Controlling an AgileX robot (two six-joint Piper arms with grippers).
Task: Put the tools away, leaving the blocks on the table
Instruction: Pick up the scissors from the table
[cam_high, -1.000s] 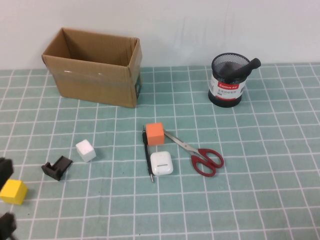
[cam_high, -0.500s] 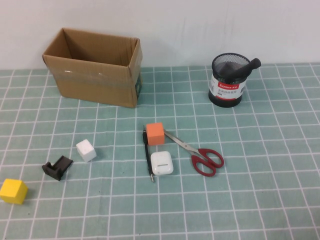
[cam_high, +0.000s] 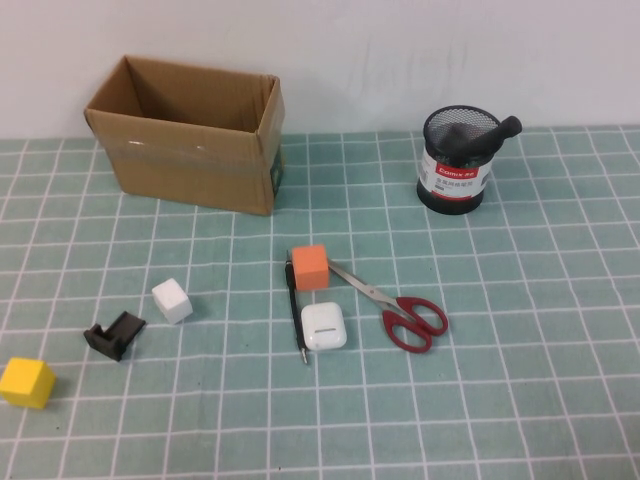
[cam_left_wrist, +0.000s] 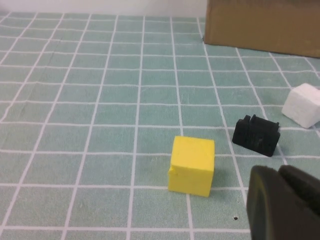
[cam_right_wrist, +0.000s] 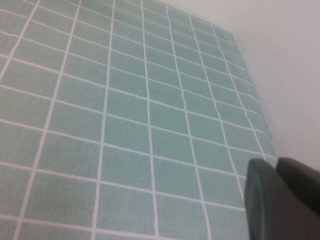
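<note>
- Left claw (cam_left_wrist: 287, 205) hovers near the yellow block (cam_left_wrist: 192, 165); it is shut, empty.
- Right claw (cam_right_wrist: 285, 200) over bare tabletop (cam_right_wrist: 125, 125); likewise shut, empty.
- Scissors (cam_high: 395, 308) lie beside the orange block (cam_high: 309, 267).

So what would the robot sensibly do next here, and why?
Probably send the right gripper, parked over bare mat, to the red-handled steel scissors: they lie loose beside the orange cube, while the left gripper sits by the yellow cube, which stays.

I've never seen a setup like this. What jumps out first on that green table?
The red-handled scissors lie mid-table beside a white earbud case and an orange cube. An open cardboard box stands at the back left, a black mesh cup at the back right. Near the left gripper sits a yellow cube; the right gripper overlooks bare mat.
</note>
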